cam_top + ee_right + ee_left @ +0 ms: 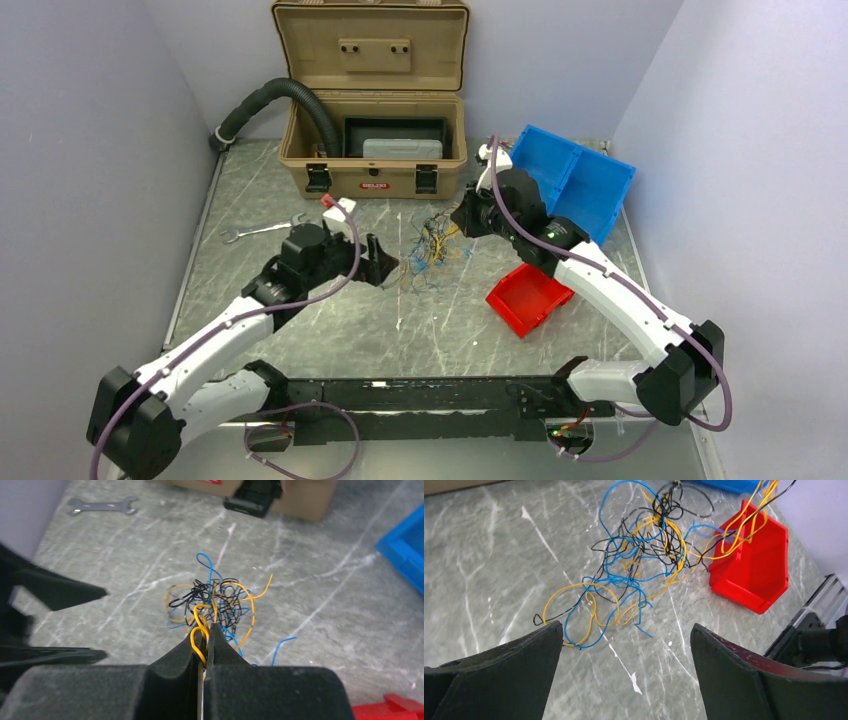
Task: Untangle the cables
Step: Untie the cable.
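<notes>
The cables (432,248) are a loose tangle of thin blue, yellow-orange and black wires on the table's middle. My left gripper (385,265) sits just left of the tangle, open. In the left wrist view its fingers (626,627) stand wide apart with only bare table between them, and the cables (644,555) lie just beyond the tips. My right gripper (462,215) reaches in from the right. In the right wrist view it (207,628) is shut on a yellow cable loop (196,640) that runs on into the tangle (220,597).
A red bin (510,300) lies right of the tangle, blue bins (600,190) behind it. An open tan toolbox (375,175) with a black corrugated hose (270,95) stands at the back. A wrench (262,230) lies at the left.
</notes>
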You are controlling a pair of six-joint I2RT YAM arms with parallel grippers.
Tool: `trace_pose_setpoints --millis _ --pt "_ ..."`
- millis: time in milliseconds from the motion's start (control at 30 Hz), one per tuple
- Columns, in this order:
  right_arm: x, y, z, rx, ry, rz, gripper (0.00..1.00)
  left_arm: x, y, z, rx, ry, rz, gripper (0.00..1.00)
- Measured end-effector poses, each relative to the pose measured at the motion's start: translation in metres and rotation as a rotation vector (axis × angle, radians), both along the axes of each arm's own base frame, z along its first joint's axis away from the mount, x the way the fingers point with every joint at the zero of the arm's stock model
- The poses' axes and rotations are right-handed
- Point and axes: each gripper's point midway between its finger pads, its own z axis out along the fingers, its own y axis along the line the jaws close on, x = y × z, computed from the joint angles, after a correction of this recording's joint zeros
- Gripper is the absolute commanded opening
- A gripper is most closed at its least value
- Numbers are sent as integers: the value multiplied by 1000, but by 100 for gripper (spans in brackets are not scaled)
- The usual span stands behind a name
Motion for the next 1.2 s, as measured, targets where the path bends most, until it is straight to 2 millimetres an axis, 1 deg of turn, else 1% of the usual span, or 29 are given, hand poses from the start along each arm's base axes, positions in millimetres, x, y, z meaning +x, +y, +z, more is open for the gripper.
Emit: trace_pose_setpoints --millis 100,167,300,400,433,500,633,667,700,733,767,800,833,867,967,1033,1133,1200 --pt "-3 9 22 29 -30 61 0 6 -17 -4 22 -32 -50 99" --pt "-5 14 33 43 -42 92 0 11 -27 -5 36 -46 -75 99" --pt "-12 22 50 72 -54 159 0 25 -45 1 45 -75 -97 97" --pt "-17 28 54 88 -52 200 0 38 -57 6 36 -89 -99 90" --pt "-19 29 54 93 -48 213 0 41 -60 5 35 -90 -97 83" --pt "-23 32 54 100 -39 236 0 47 -64 3 36 -88 -93 76" --pt "-29 37 55 118 -27 274 0 57 -74 -4 52 -87 -95 75" --pt "-31 38 56 125 -23 287 0 59 -77 -5 52 -86 -98 72" --pt "-33 39 56 130 -19 293 0 60 -80 -6 49 -88 -102 68" --pt "-35 41 56 137 -13 303 0 61 -83 -6 42 -92 -103 60" --pt "-36 41 57 143 -9 309 0 62 -86 -4 25 -104 -103 46" --pt "-37 42 57 148 -6 312 0 63 -86 -4 21 -106 -103 28" --pt "-37 43 57 152 -3 315 0 63 -88 1 -6 -128 -99 9" --pt "-38 43 57 155 0 314 0 63 -88 4 -31 -133 -91 0" --pt "-38 41 56 156 3 303 0 61 -81 7 -58 -150 -53 0" --pt "-38 37 53 148 4 281 0 63 -74 11 -52 -160 -13 0" --pt "-35 25 49 124 -10 219 0 67 -57 18 -29 -161 74 0" --pt "-31 13 45 101 -19 148 0 68 -43 19 -15 -138 140 0"
